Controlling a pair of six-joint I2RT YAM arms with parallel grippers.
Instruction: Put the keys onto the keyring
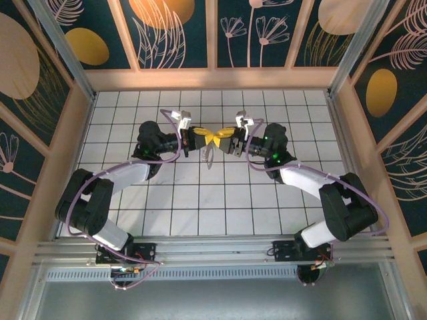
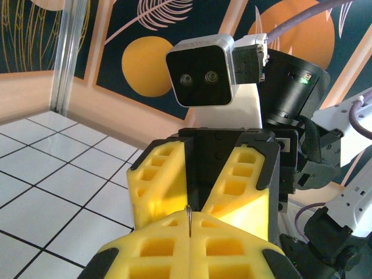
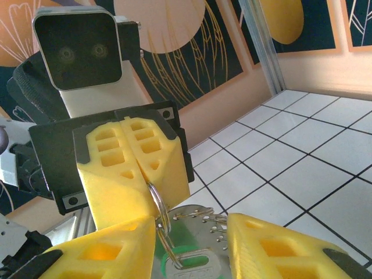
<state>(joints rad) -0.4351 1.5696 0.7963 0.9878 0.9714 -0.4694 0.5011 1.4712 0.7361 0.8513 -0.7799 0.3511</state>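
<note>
Keys (image 3: 195, 261) apparently in left end effector.

Robot lab test cell: gridded table (image 1: 220, 200), decorated panel walls (image 1: 267, 33), aluminium rail (image 1: 213, 250).

White tiled table top (image 1: 220, 207), thin dark grid lines, square tiles. Pale wood frame (image 1: 213, 79) borders it on 3 sides. Wall panels (image 1: 180, 33) at back and sides: dark teal, orange circles, pale line-drawn flowers and feathers. Aluminium post (image 1: 61, 43) leaning at rear left corner, 2nd aluminium post (image 1: 360, 43) at rear right corner. Ribbed metal rail (image 1: 213, 248) along near edge. Grey metal sheet (image 1: 213, 300) below rail.
</note>
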